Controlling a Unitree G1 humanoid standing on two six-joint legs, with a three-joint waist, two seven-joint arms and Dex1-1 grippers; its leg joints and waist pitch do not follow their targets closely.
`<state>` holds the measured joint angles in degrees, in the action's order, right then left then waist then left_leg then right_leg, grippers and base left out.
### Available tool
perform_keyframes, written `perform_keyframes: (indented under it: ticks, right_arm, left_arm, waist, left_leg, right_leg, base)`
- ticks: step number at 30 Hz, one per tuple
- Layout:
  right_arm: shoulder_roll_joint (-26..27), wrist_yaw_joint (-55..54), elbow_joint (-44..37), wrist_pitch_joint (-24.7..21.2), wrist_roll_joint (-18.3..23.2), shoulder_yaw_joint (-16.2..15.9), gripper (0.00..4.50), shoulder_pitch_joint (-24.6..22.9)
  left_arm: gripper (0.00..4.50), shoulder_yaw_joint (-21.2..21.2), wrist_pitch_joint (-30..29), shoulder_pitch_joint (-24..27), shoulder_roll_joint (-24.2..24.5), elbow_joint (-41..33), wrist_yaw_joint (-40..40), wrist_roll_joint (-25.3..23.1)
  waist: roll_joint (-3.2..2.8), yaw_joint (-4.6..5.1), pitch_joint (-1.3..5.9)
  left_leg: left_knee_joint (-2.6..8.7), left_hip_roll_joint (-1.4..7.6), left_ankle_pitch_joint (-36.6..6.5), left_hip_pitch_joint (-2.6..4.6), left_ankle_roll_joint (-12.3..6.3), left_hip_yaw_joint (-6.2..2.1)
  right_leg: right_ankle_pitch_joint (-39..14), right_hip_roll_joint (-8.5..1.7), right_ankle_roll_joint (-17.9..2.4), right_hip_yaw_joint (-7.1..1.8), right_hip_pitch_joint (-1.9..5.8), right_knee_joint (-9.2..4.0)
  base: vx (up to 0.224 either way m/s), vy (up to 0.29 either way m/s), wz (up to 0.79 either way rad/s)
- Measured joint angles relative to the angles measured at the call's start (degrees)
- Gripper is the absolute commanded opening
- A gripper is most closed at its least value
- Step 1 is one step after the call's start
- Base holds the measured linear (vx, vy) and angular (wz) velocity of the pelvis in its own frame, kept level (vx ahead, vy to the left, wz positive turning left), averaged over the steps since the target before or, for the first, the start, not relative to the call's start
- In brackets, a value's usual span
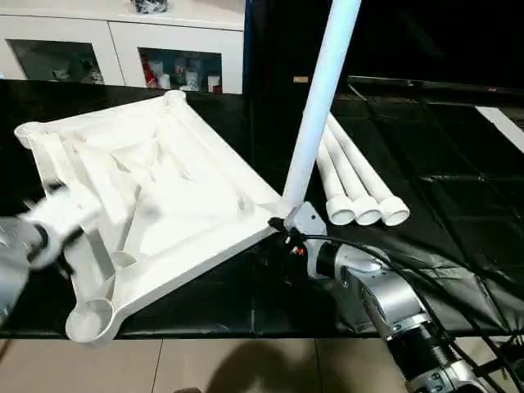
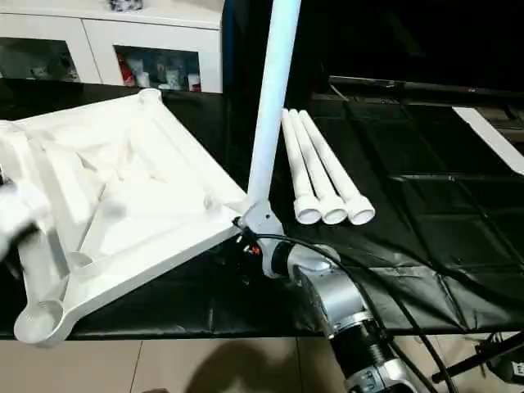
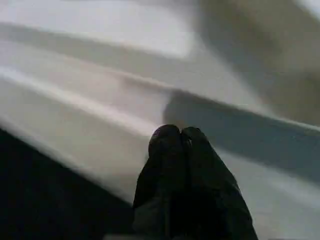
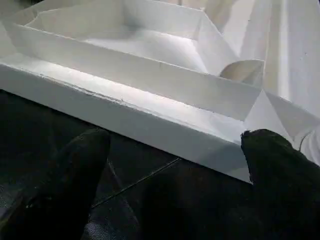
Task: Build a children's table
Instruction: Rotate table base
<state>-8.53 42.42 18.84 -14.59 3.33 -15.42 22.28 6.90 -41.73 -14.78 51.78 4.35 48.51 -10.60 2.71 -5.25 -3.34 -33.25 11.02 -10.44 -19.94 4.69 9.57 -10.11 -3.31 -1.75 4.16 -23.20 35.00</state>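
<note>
Tabletop: white plastic rectangular tabletop (image 1: 155,196) lies ribbed underside up on the black worktop (image 1: 442,196), round sockets at its corners.
Standing leg: one long white tubular leg (image 1: 321,98) rises from the tabletop's corner nearest the right arm, leaning slightly away from the tabletop.
Spare legs: three white tubular legs with flared ends (image 1: 360,184) lie side by side on the worktop, just beyond the standing leg from the tabletop.
Left arm: silver forearm reaches in over the tabletop's near left part, blurred; left gripper (image 3: 176,134) points at a tabletop rib, its black fingers pressed together with nothing between them.
Right arm: silver forearm stretches low across the worktop toward the tabletop's leg corner; right gripper (image 4: 175,145) faces the tabletop's edge, fingers (image 4: 82,150) spread wide, holding nothing.
Background: white cabinet with glass doors (image 1: 123,49) stands behind the tabletop.
</note>
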Motion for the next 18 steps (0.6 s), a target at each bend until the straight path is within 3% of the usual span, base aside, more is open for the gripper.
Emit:
perform_keyframes:
  ticks: [8, 13, 18]
  right_arm:
    - [3.5, -5.2, 9.2, 2.5, -2.4, -0.2, 4.50, 5.1]
    - [5.4, -9.2, 19.1, 6.2, -4.5, -0.1, 4.50, 10.8]
    - [6.7, -10.9, 25.0, 9.0, -5.7, 0.1, 4.50, 13.5]
  left_arm:
    - [0.10, 2.6, 0.6, 3.9, 3.5, -7.5, 10.7, 5.3]
    - [0.10, 3.0, -2.0, 5.0, 2.8, -11.8, 15.3, 9.9]
    - [0.10, 4.2, -2.2, 4.0, 1.8, -11.7, 15.4, 10.2]
  waist:
    - [-0.25, 0.31, -0.14]
    - [-0.23, 0.37, -0.13]
    - [-0.22, 0.47, -0.12]
  left_leg:
    - [0.02, -0.05, 0.0, 0.93, 0.01, -0.01]
    - [-0.13, -0.08, 0.0, 0.95, 0.01, -0.03]
    - [-0.22, -0.10, 0.0, 0.97, 0.01, -0.05]
  right_leg:
    - [0.0, 0.00, 0.0, -0.05, 0.45, 0.00]
    - [0.0, -0.03, 0.0, -0.05, 0.46, -0.15]
    - [0.0, -0.03, 0.0, -0.06, 0.39, -0.15]
  base:
    - [0.000, 0.000, 0.00]
    - [0.000, 0.000, 0.00]
    - [0.000, 0.000, 0.00]
